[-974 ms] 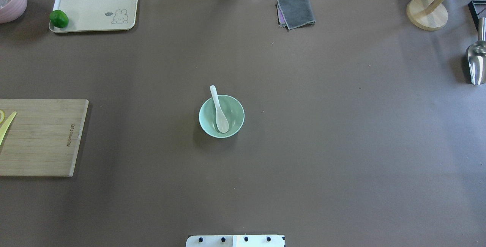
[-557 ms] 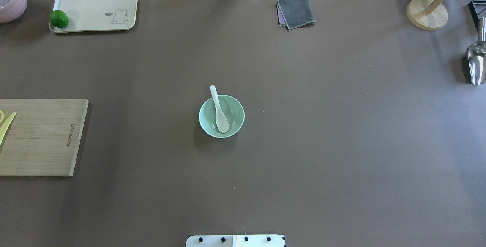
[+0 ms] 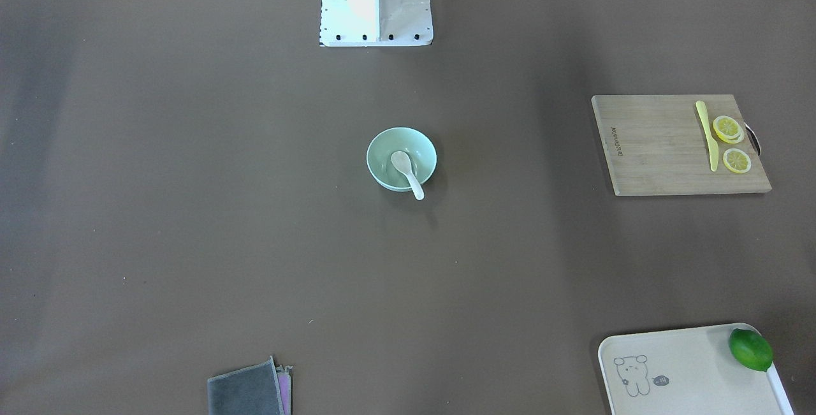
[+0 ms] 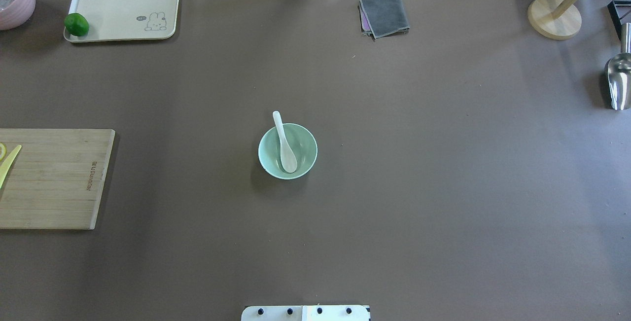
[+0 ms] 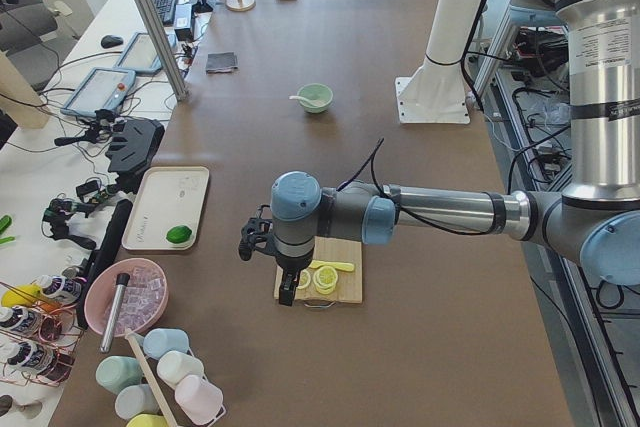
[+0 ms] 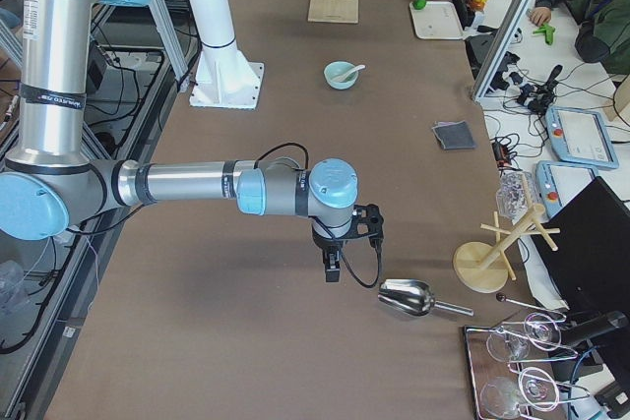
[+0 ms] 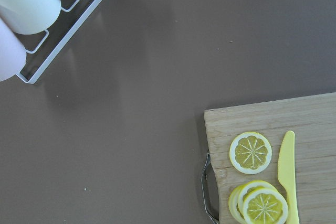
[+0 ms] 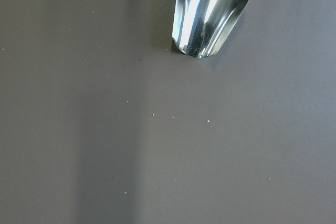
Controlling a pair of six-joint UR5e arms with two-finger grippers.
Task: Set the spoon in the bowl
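Lying in the bowl [image 4: 309, 157], the spoon [image 4: 285, 146] is unheld; left fingers [image 5: 287, 296] and right fingers [image 6: 333, 270] indiscernible.

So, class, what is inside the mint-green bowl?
The white spoon: its scoop rests inside the bowl, its handle sticking out over the rim. Nothing else shows; the bowl's floor beneath the scoop is covered.

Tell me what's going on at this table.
Nothing is being handled right now. The spoon lies in the bowl, head inside and handle sticking out over the rim. Both arms are away from it: the left gripper hangs by the cutting board at one end of the table, the right gripper near the metal scoop at the other end.
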